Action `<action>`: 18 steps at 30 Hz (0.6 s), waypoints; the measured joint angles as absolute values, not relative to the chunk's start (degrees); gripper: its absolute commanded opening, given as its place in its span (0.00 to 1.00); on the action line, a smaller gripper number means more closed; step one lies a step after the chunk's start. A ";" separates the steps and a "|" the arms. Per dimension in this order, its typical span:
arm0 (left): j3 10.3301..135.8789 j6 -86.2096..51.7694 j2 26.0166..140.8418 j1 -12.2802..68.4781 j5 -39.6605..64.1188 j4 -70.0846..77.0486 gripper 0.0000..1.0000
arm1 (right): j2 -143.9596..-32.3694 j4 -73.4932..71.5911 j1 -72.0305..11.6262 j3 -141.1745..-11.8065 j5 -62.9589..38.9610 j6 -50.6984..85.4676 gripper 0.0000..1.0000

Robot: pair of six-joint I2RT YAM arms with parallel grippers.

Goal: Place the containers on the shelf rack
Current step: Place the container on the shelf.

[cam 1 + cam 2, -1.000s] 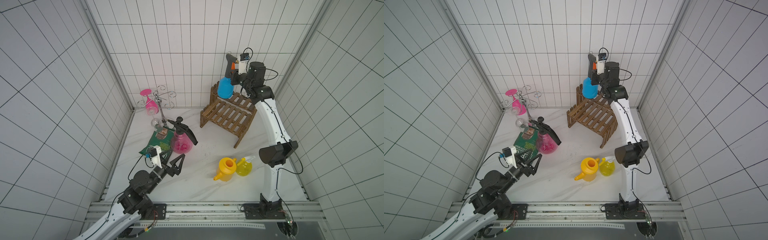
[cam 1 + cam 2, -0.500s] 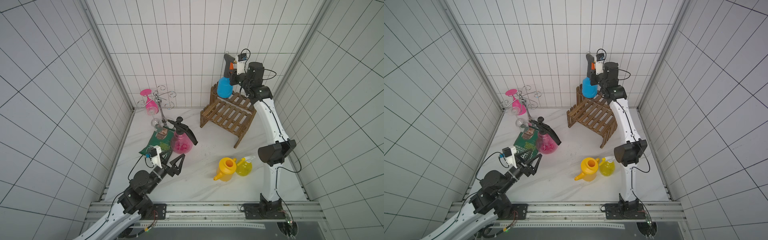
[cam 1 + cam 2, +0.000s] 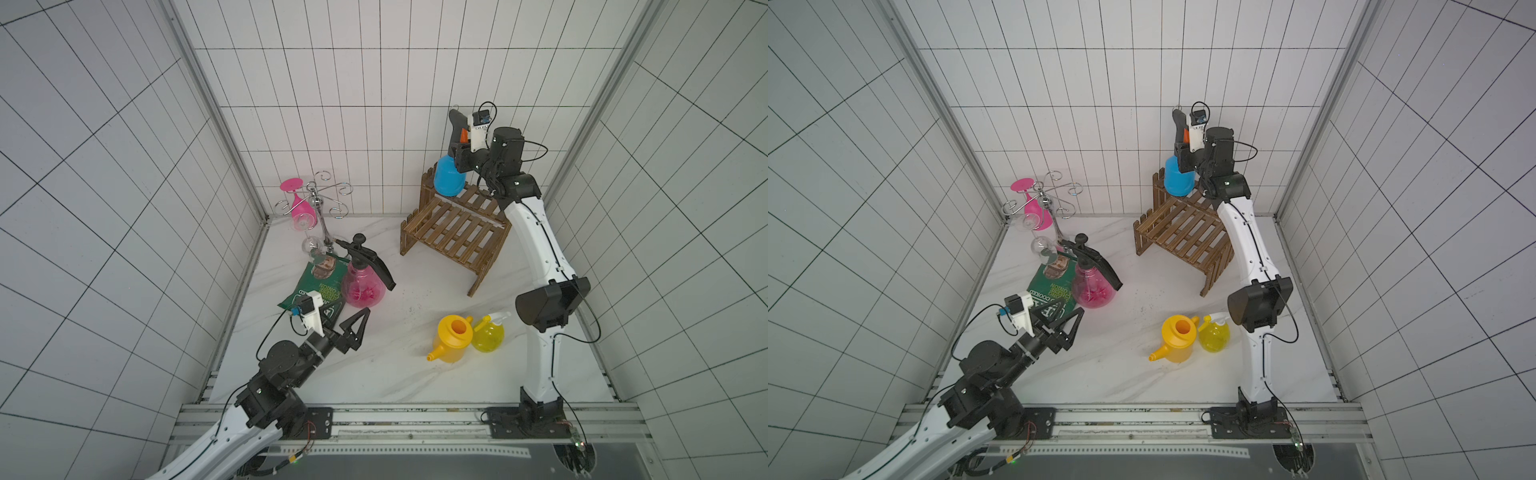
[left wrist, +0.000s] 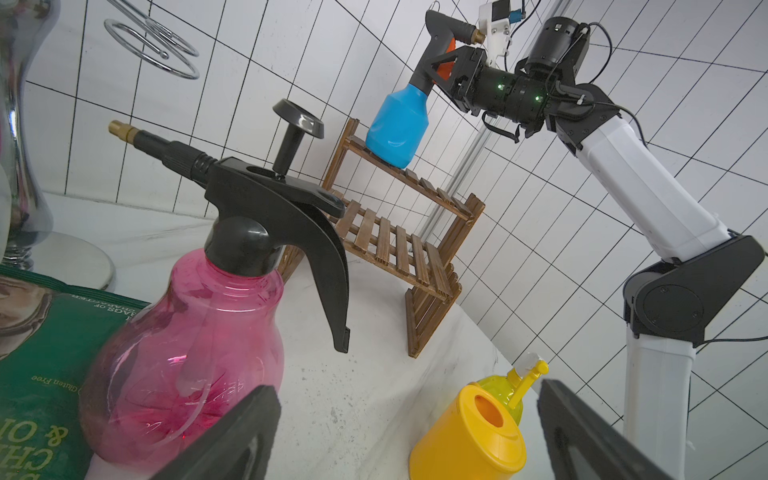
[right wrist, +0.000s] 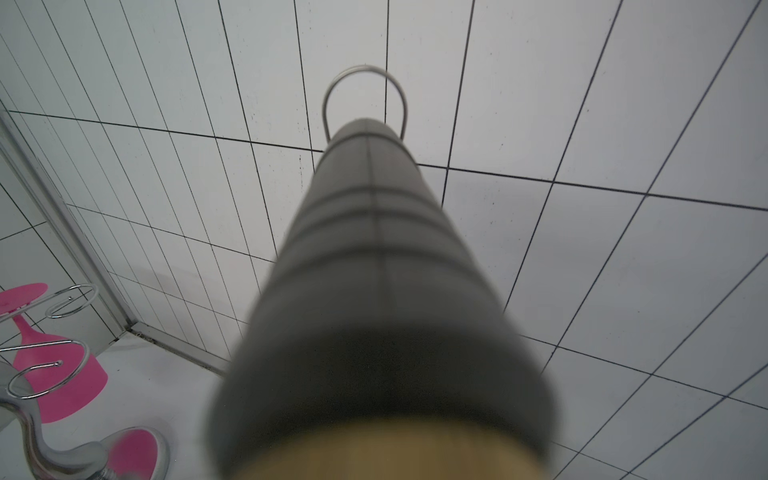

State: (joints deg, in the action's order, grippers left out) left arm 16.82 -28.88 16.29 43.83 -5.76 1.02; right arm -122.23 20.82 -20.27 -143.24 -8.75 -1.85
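At the table's 7 o'clock the left gripper hovers empty, jaws spread wide. At 5 o'clock the yellow watering can stands just beside the small yellow sprayer. Toward 10 o'clock the pink sprayer stands upright against a green crisp bag. At 1 o'clock the shelf rack carries the blue sprayer on its top tier. The right gripper sits at its neck; whether clamped or let go I cannot tell

Blurred across right wrist view: grey sprayer head. Cut off: left fingers; between them, yellow sprayer half hidden behind watering can.
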 measured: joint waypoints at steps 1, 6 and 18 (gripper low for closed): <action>16.82 -28.86 16.29 43.83 -5.76 1.02 0.98 | -122.02 20.80 -20.27 -142.91 -8.75 -1.85 0.61; 16.82 -28.88 16.08 43.83 -5.76 1.02 0.98 | -120.38 20.80 -20.27 -140.79 -8.69 -1.96 0.83; 16.82 -28.88 15.16 43.83 -5.76 0.99 0.98 | -103.37 15.53 -20.27 -117.16 -8.14 -2.15 0.99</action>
State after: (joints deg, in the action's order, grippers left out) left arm 16.82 -28.88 15.16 43.83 -5.76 0.99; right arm -103.37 15.53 -20.27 -117.16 -8.14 -2.15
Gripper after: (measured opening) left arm 0.984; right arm 0.991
